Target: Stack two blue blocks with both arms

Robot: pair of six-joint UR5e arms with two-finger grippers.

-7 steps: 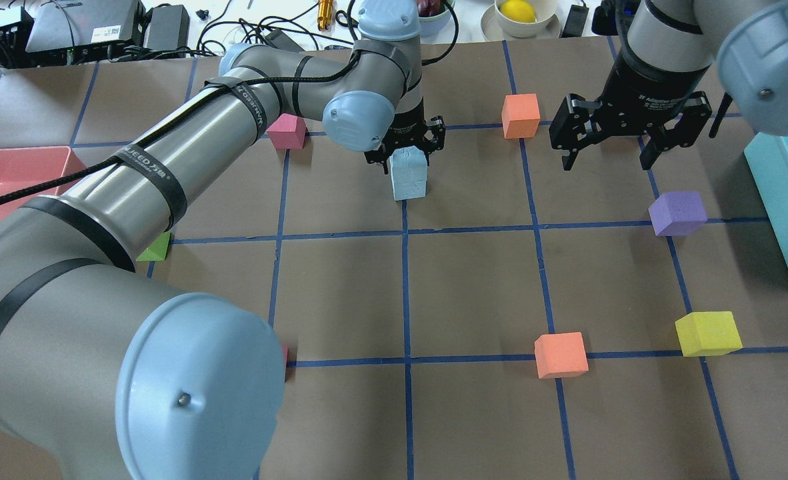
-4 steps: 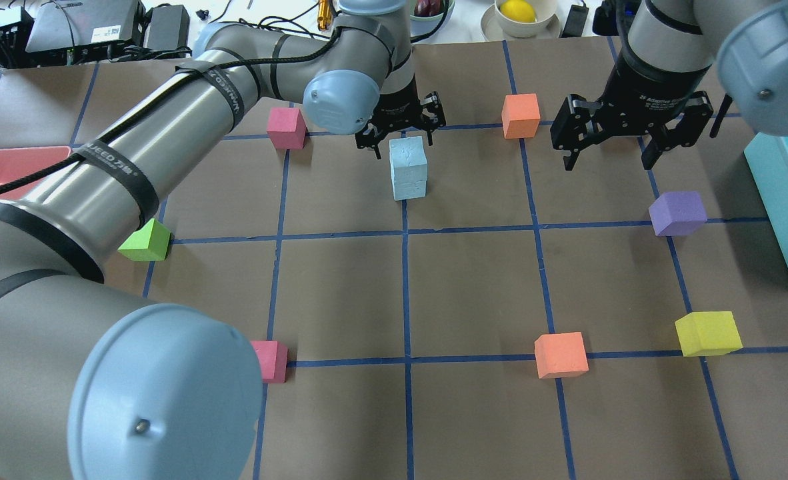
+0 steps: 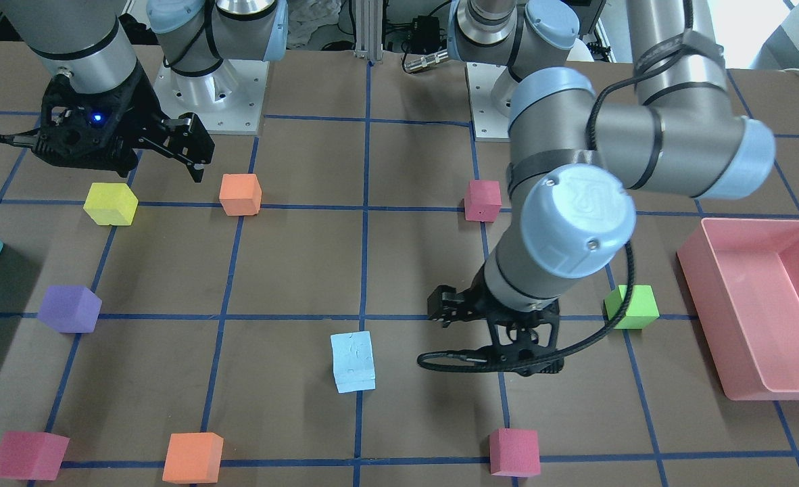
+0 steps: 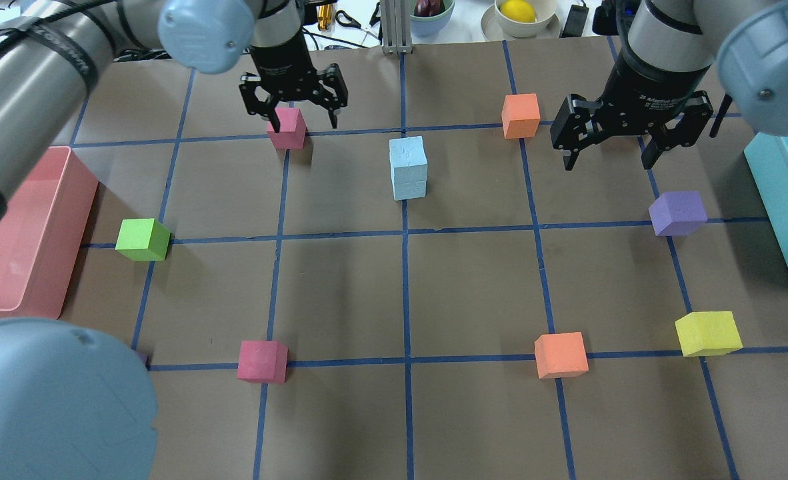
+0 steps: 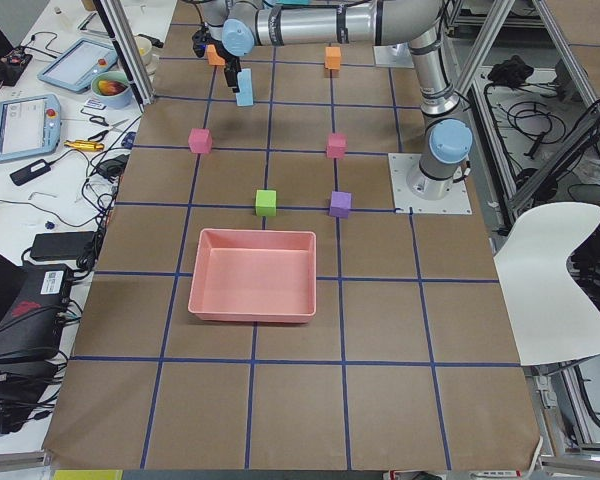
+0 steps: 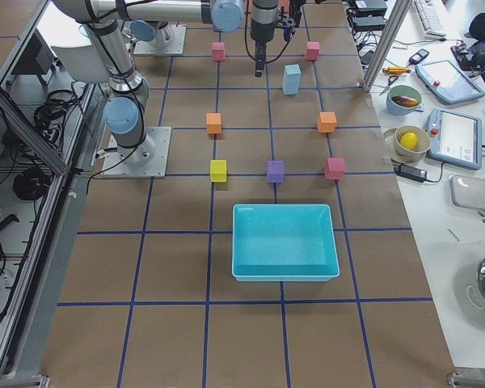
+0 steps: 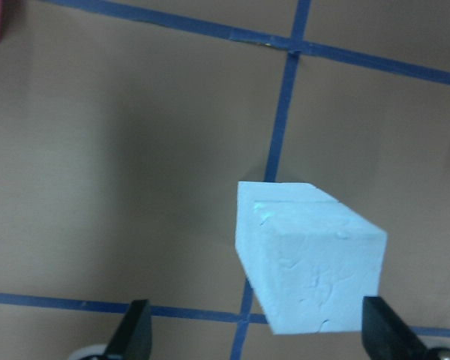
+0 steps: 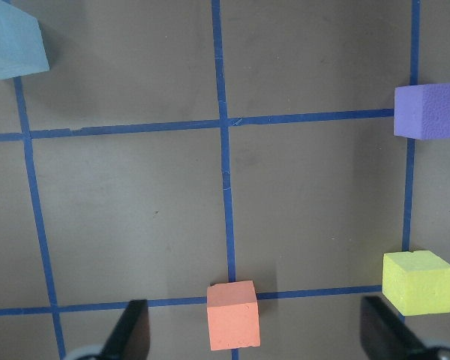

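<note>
Blue blocks (image 4: 408, 168) are stacked one on top of the other. The stack stands on the table (image 4: 474, 287), on the centre tape line and toward the operator-side edge. It is upright, with the top cube a touch skewed on the lower one. Nothing is touching the stack. Left gripper (image 4: 300, 122) is up in the air on the side of the stack toward the table's left edge, clear of it, fingers spread wide and holding nothing. Its wrist view shows the stack below, between the two fingertips and off to one side. In the overhead view it overlaps the far pink cube (image 4: 286, 128), but I can't tell if it's straight above it. Right gripper (image 4: 611, 159) hovers toward the right edge on the robot side, also spread and empty. It sits between the near orange cube and the yellow cube, with the purple cube (image 4: 678, 213) operator-side of it. Pink bin (image 4: 47, 227) lies along the left edge, with the green cube (image 4: 143, 239) beside it. Both arms are well apart from each other.
</note>
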